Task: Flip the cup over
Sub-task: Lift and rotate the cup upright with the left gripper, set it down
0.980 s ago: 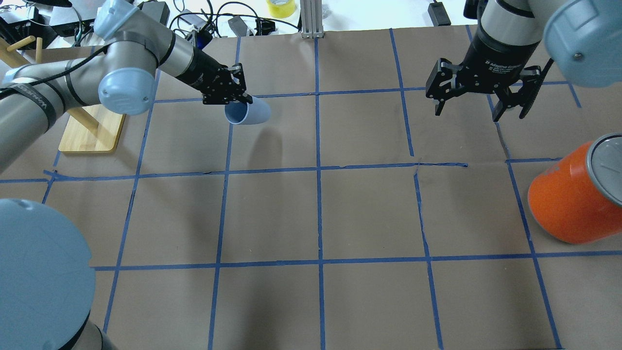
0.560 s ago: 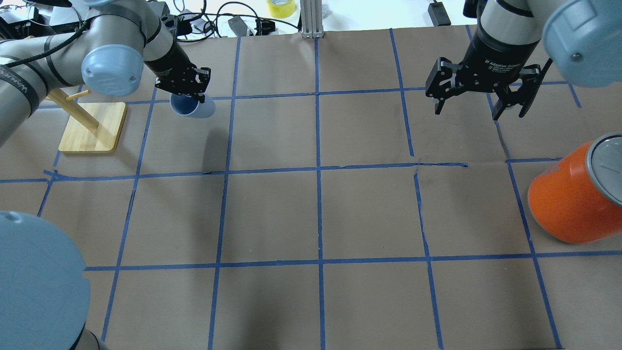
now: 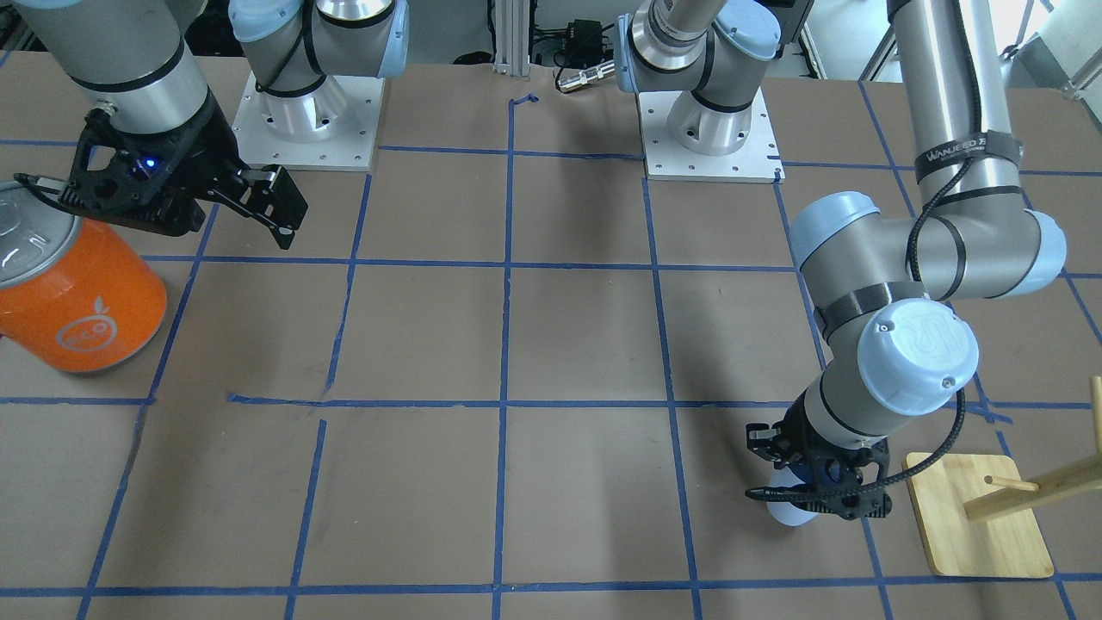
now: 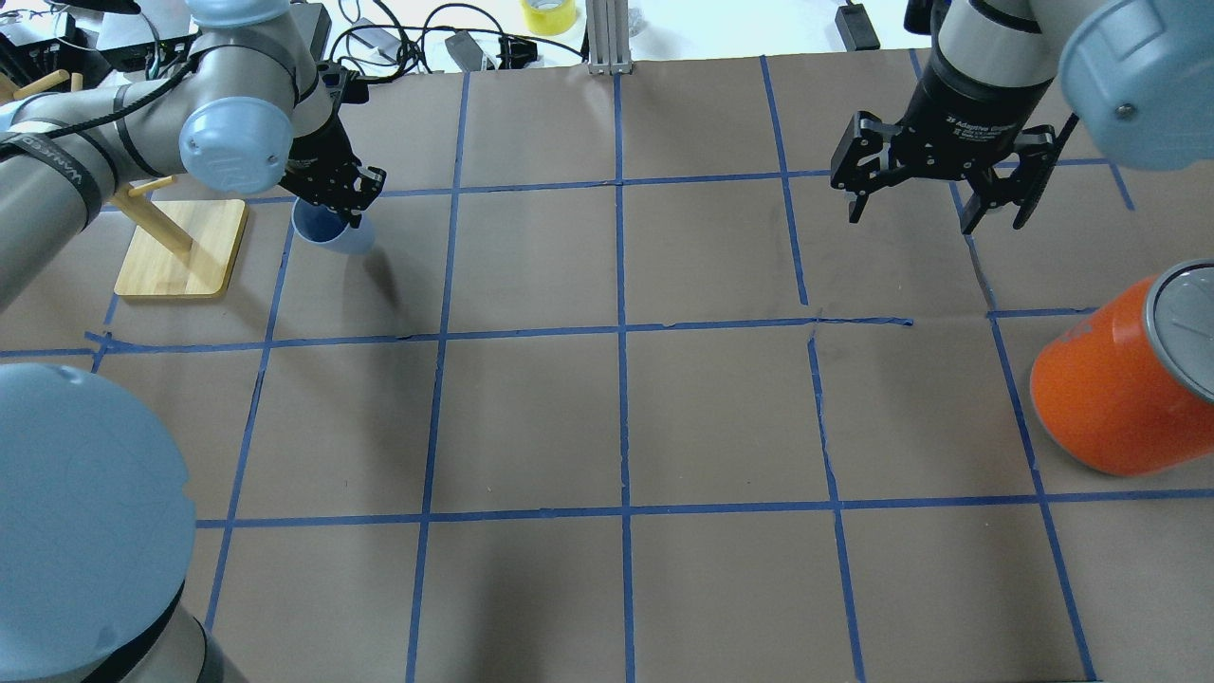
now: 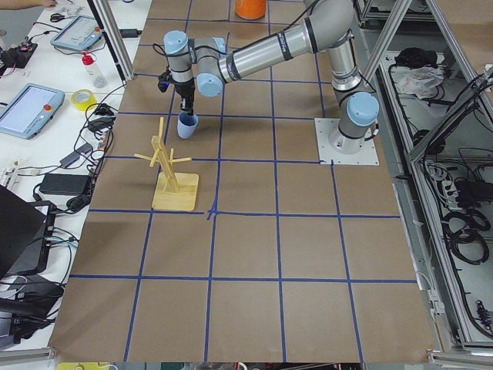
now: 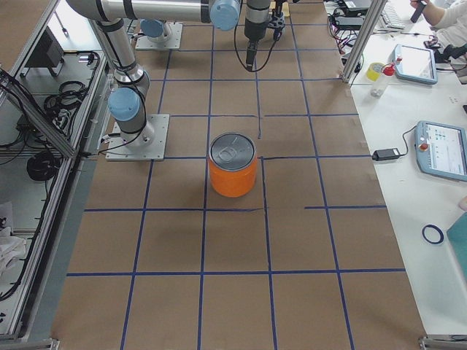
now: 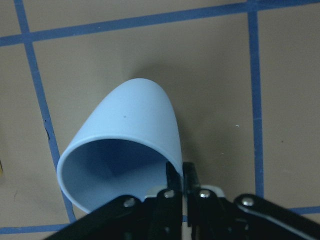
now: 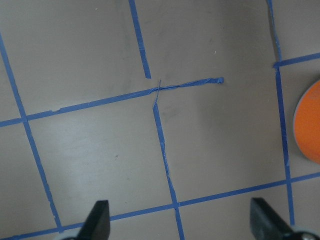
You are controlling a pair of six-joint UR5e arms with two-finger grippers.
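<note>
Wood: pegged stand [image 4: 180,249], far left of the table [image 4: 607,417].

Pale blue matte plastic, apparently: cup [image 4: 332,234], a small tapered tumbler just beside the stand's base, tilted, mouth upward.

Holder: left gripper [image 7: 178,172], fingers closed narrowly on one rim wall, one inside and one outside.

Handling, by judgement: light, fairly stiff, smooth. A rim pinch may let it swing, so a hold across the body looks steadier.

Right gripper [image 4: 934,204]: spread wide, empty.

Orange can [image 4: 1105,398]: far right, partly cut off.

Unclear: whether the cup's base touches the paper. The wrist view crops the fingers.
</note>
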